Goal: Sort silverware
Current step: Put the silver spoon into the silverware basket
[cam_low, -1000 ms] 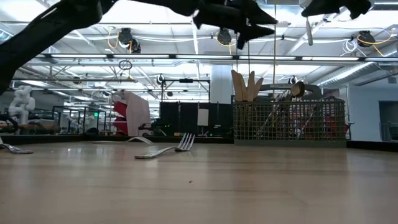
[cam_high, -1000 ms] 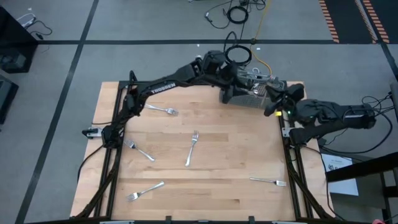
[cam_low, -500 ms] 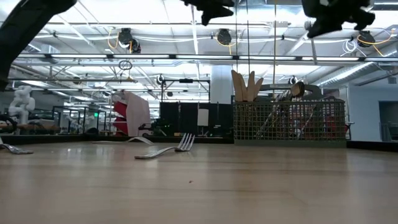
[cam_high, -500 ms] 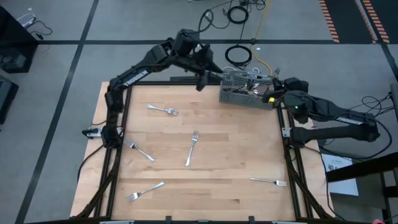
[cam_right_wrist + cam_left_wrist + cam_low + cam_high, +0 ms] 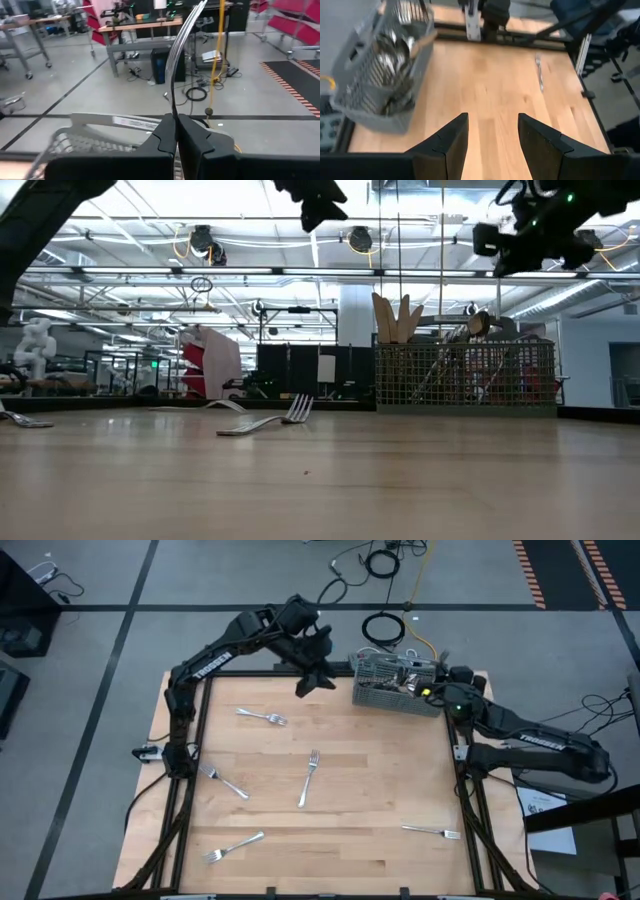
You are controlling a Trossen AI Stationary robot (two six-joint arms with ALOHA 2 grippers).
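The desk (image 5: 340,830) carries five forks; the grey caddy (image 5: 396,691) sits at its far edge, just under the right fingers (image 5: 176,131), which are closed on a slim utensil (image 5: 181,55) standing upright above it; the left fingers (image 5: 490,142) hang open beside the caddy, nearest the fork (image 5: 262,717) lying crosswise.

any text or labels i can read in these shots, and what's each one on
"TROSSEN" on the left arm, white letters along its link.
"TROSSEN" on the right arm, white letters along its link.
White sheet beside the table's right edge: print too small to read.
White label behind the caddy in the right wrist view: blurred, unreadable.
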